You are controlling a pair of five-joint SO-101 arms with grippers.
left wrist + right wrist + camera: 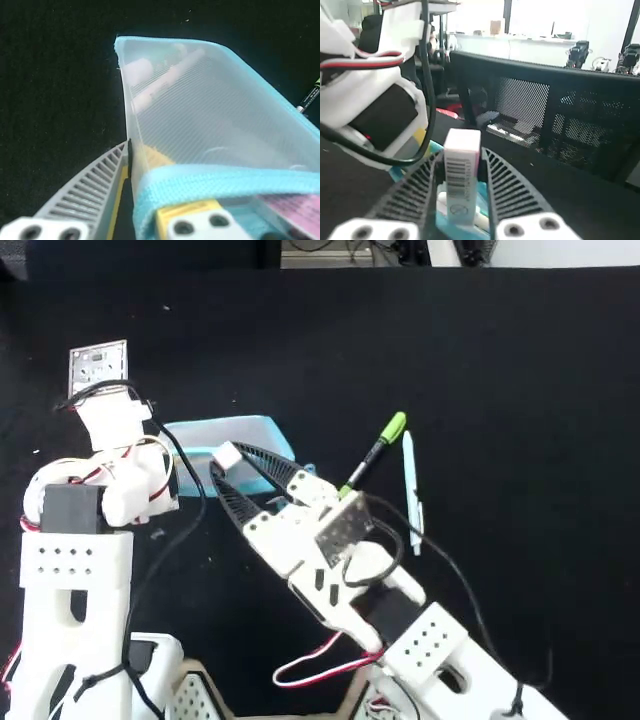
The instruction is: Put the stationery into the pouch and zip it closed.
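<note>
The right pincer (228, 458), clamped on an eraser (461, 175), could miss the pouch (210, 110) if the left pincer's (137, 200) clamp on its rim slipped

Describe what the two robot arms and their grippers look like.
Both arms are blocky white plastic with black motors. The left arm and right arm carry red, white and black cables. The right gripper has curved, ribbed black fingers; the left gripper shows a ribbed grey one.
</note>
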